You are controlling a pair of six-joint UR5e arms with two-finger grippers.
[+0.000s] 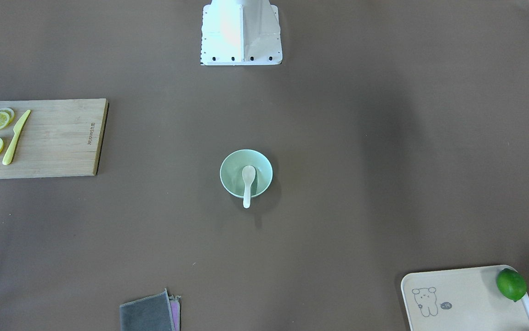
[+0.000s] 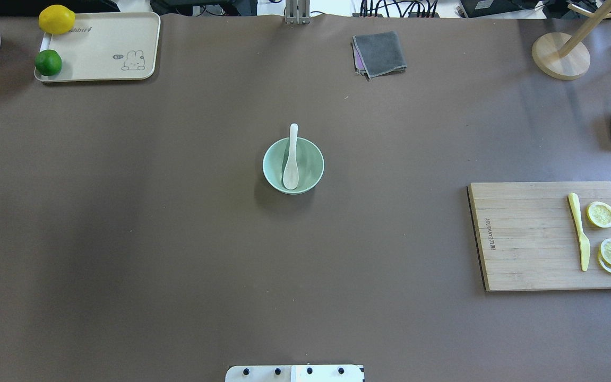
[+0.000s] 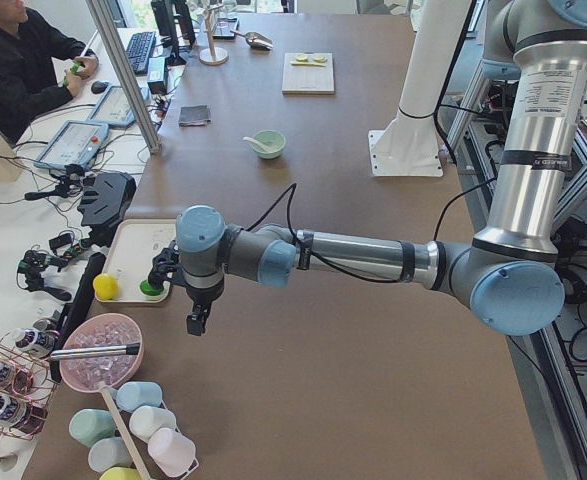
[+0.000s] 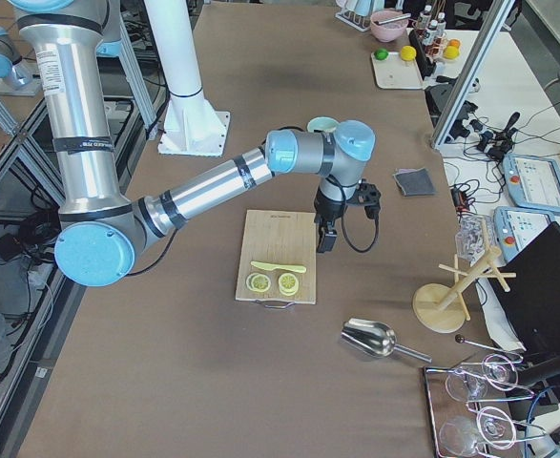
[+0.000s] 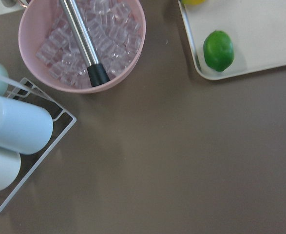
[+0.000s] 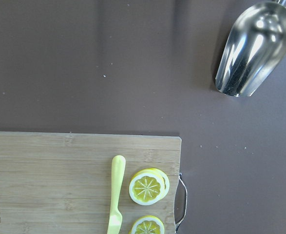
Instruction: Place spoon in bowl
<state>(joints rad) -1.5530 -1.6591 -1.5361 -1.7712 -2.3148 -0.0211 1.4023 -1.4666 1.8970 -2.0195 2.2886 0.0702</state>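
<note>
Spoon (image 2: 291, 156) rests in the bowl (image 2: 308, 164) at the middle of the worktop (image 2: 178, 239), scoop down inside and handle leaning on the rim and sticking out over the far side, away from the robot's base. The front-facing view shows the same from the other side: the scoop of the spoon (image 1: 247, 184) sits low in the bowl (image 1: 231, 172) and the handle overhangs the edge toward the camera. Neither of these two views shows an arm. Only the side views do. In the exterior left view the left arm (image 3: 353, 255) reaches out to the worktop's end, and the left jaws hang beside the cream tray (image 3: 133, 245), well apart from the small, far-off bowl (image 3: 271, 145). In the exterior right view the right arm (image 4: 213, 186) stretches over the cutting board (image 4: 280, 239) with the right jaws above it, and the bowl (image 4: 320, 124) peeks out behind the wrist, apart from the jaws. From these views alone I cannot tell whether either pair of jaws is spread or pressed together. The wrist cameras show no spoon or mint bowl. The left one looks down on a pink bowl (image 5: 35, 58) of ice cubes with a metal handle in it, a lime (image 5: 218, 49) on the tray's corner, and pale cups (image 5: 16, 126) in a wire rack. The right one shows the board's end with a yellow knife (image 6: 115, 192), lemon slices (image 6: 147, 186) and a steel scoop (image 6: 252, 48). The overhead view shows the lemon (image 2: 57, 19) on the tray.
</note>
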